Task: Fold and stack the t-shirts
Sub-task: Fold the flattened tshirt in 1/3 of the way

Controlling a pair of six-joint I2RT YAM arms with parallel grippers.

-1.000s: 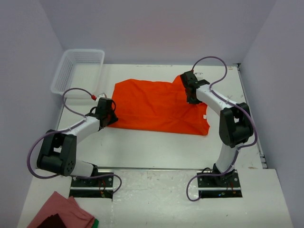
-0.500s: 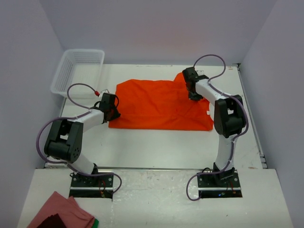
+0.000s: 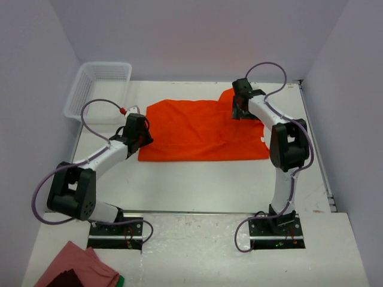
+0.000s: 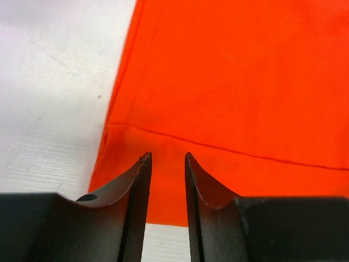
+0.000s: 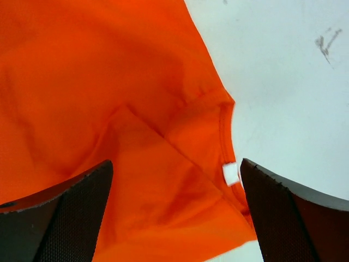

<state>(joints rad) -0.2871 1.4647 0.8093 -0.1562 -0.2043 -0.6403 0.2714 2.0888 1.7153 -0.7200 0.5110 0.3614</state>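
**Shirt laid out, arms at either end.** The orange-red t-shirt (image 3: 200, 131) lies flat across the far middle of the white table (image 3: 197, 185). It is drawn into a long band from left to right, with its neck end at the right. It looks doubled lengthwise, with the shorter folds and the stacking not yet done.

Over the neck end the right gripper (image 3: 238, 113) hangs with its jaws spread wide and nothing between them. Its wrist camera looks down on the collar (image 5: 224, 125) and a small white label (image 5: 230, 173), where a diagonal crease shows a layer turned over.

At the opposite end the left gripper (image 3: 143, 136) sits low over the hem corner, jaws only a little apart. In its wrist view the cloth lies flat below the gap rather than pinched in it, and a stitched seam (image 4: 218, 150) runs just ahead of the fingertips. The arms probably work opposite ends so the band can be kept square for the next fold.

A white mesh basket (image 3: 99, 86) stands at the far left corner, well apart from the shirt. A heap of dull pink cloth (image 3: 75, 266) lies on the near ledge by the left arm's base.
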